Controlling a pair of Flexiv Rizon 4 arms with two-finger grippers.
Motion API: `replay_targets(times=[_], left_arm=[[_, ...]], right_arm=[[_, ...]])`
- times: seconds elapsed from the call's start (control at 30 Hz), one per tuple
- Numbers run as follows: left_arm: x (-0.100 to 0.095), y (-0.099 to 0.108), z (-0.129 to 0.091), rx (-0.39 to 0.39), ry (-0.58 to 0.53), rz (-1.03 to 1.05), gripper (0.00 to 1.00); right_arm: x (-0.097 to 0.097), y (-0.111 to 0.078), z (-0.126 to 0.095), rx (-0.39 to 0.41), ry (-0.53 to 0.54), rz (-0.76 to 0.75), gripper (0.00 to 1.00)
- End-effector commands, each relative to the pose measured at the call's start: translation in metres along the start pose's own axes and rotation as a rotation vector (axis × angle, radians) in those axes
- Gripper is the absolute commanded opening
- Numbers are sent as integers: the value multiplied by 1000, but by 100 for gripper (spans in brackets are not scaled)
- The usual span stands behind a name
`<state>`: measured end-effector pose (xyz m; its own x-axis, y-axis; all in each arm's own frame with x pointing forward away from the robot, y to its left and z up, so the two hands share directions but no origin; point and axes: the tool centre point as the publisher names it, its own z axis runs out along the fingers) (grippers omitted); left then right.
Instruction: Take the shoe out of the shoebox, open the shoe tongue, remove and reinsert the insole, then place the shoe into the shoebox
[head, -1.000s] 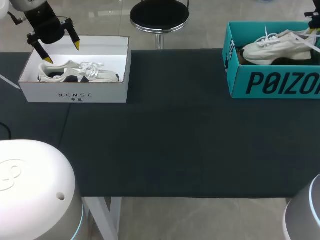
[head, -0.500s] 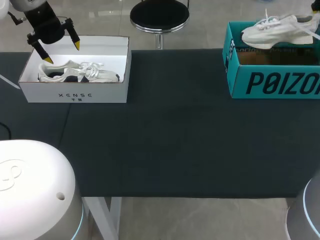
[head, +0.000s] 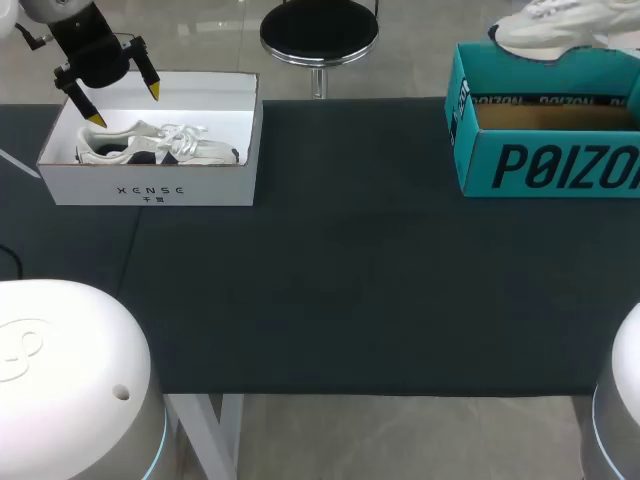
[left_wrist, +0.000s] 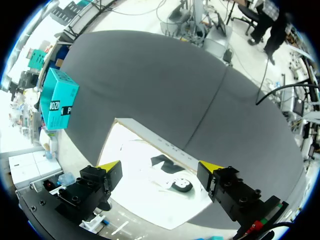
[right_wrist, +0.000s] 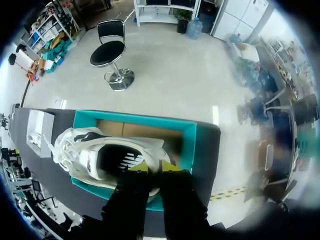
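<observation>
Right wrist view: right gripper (right_wrist: 154, 167), pinched on the heel end of the white sneaker (right_wrist: 95, 152), holds it above the teal shoebox (right_wrist: 192, 142), lengthwise along it; left gripper (left_wrist: 160, 166) gapes empty, well away from that box.

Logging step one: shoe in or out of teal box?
Out: shoe hangs above the teal box in the right gripper; box floor bare.
</observation>
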<state>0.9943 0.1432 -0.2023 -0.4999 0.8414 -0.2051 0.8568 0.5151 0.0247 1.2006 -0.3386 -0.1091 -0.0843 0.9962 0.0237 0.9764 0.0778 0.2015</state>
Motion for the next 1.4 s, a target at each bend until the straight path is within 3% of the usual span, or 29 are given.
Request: replay_targets(times=[0.03, 0.2, 0.27, 0.37, 0.6, 0.9, 1.13, 1.4], left_arm=[[1, -1, 0, -3, 1, 1, 100], [1, -1, 0, -3, 1, 1, 100], [1, -1, 0, -3, 1, 1, 100], [1, -1, 0, -3, 1, 1, 100], [1, -1, 0, -3, 1, 1, 100], [1, -1, 0, -3, 1, 1, 100], [1, -1, 0, -3, 1, 1, 100], [1, -1, 0, -3, 1, 1, 100]], right_arm=[[16, -31, -64, -101, -7, -14, 0], [48, -63, -91, -168, -8, -35, 0], [56, -74, -93, -195, -3, -31, 0], [86, -102, -96, -239, 0, -15, 0], [153, -162, -83, -321, 5, 57, 0], [230, -218, -62, -419, 35, 121, 0], [275, -247, -47, -512, 43, 133, 0], [319, -271, -22, -673, 39, 36, 0]])
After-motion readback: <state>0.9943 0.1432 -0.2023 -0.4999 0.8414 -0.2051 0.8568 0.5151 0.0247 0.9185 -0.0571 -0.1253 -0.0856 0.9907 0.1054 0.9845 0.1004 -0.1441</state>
